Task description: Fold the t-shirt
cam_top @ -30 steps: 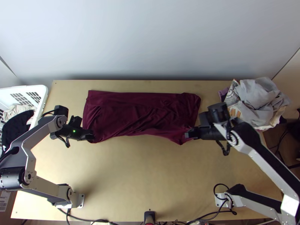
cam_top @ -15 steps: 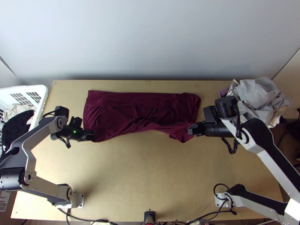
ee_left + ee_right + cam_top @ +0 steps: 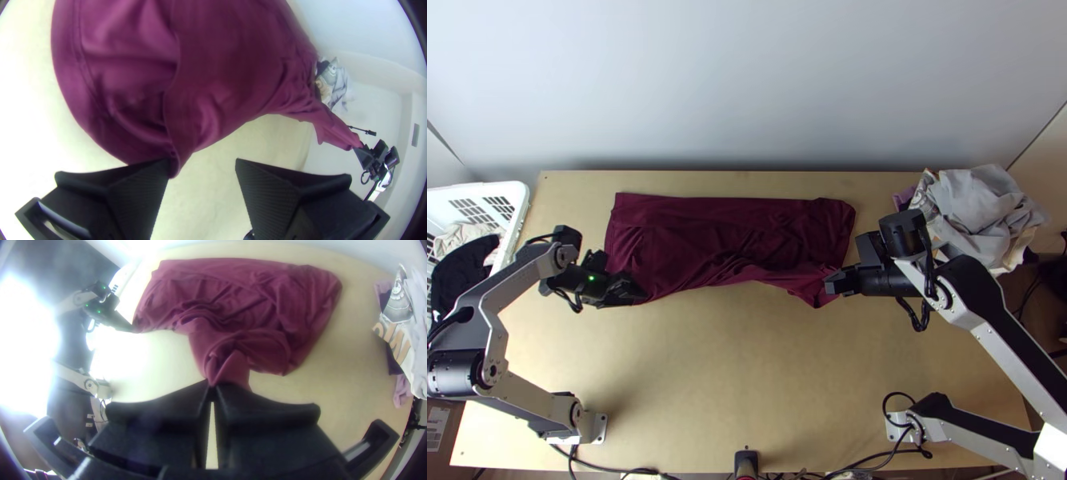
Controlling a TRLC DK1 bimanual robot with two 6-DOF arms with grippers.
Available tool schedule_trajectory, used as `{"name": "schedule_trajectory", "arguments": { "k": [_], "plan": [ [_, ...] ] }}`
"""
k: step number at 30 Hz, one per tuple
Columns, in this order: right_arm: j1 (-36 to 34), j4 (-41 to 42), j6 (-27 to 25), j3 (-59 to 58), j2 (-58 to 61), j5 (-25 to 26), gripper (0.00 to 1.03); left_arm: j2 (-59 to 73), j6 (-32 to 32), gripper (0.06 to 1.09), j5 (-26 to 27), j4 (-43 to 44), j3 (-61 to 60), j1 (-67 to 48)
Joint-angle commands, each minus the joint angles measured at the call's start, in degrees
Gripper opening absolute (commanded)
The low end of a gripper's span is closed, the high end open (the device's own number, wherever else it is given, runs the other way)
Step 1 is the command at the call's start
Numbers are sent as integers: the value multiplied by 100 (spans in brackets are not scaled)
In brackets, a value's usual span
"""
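Pale wood makes up the table (image 3: pixel 747 376), and the shirt (image 3: pixel 707 248) lies wrinkled and long sideways across its far half. At the shirt's near left corner, the left gripper (image 3: pixel 637 296) has its fingers wide apart, cloth by one tip. The right gripper (image 3: pixel 830 284) pinches bunched cloth at the shirt's near right corner. Left of the shirt is a basket (image 3: pixel 517 192); right of it, a clothes heap (image 3: pixel 979 208).

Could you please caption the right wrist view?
Right gripper pinching a corner of the maroon t-shirt on a wooden table.
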Motion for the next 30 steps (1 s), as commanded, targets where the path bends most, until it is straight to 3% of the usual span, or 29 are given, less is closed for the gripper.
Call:
{"name": "schedule_trajectory", "arguments": {
  "k": [1,5,7,12,13,14,15,24,30],
  "plan": [
    [-25,24,-10,17,-13,22,3,55,-99,80,172,100,-40,-200],
    [-78,24,17,53,-22,22,3,11,-213,77,163,363,-75,-209],
    [-104,24,17,53,-13,22,3,37,-249,67,172,443,-136,-209],
    [-148,24,34,184,4,14,3,37,-249,65,-39,724,-479,-314],
    [-157,24,52,193,13,14,3,11,-249,54,-110,812,-549,-314],
    [-157,24,43,184,13,14,3,-7,-266,27,-110,908,-620,-305],
    [-166,24,43,167,13,22,3,2,-380,9,-162,987,-664,-288],
    [-175,-161,8,-62,-242,-136,3,-551,-433,9,-118,346,-488,503],
    [-307,-310,8,360,-312,-285,3,-481,-495,9,233,-630,593,1611]
  ]
}}
